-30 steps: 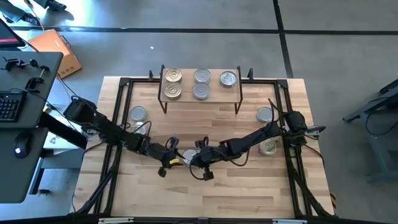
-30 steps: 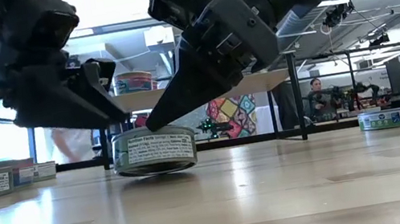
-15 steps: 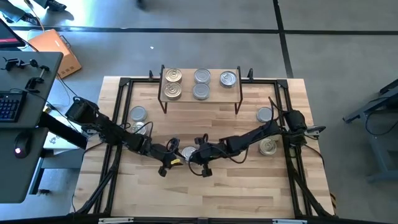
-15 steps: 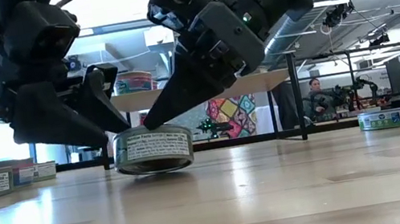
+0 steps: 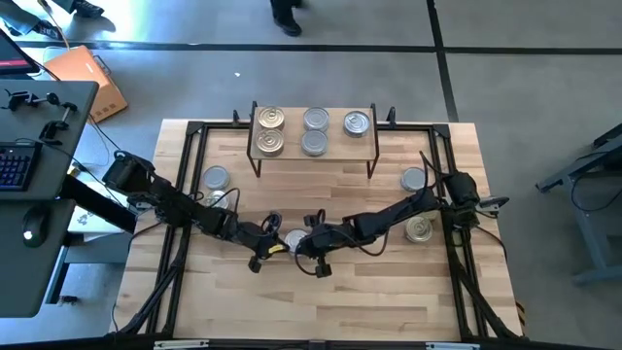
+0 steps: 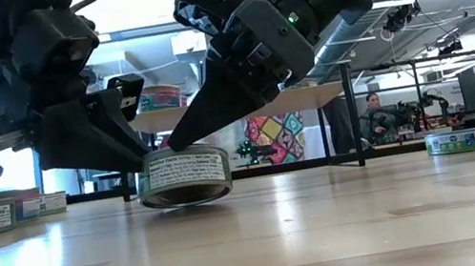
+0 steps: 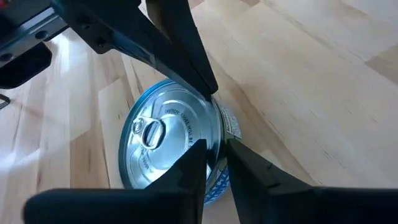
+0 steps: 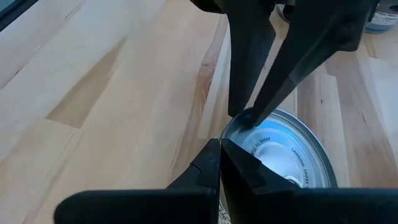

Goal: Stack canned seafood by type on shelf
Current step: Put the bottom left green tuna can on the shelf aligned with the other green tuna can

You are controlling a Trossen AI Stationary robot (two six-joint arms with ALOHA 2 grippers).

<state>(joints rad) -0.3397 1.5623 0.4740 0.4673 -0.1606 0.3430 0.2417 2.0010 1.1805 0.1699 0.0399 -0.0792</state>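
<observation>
While both my jaws crowd one tin point(image 6: 182, 176) mid-surface, near of the shelf point(image 5: 313, 134), the risk is a pinch or tip. My left jaws point(image 5: 262, 245) pinch its rim, my right jaws point(image 5: 306, 245) look pressed together by it (only the left grips it), so colliding fingertips could skid it away.

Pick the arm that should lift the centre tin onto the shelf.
Left, probably. The left hand has its fingers astride the rim of the centre tin, apparently pinching it. The right hand is shut, with only its tip touching the rim.
</observation>
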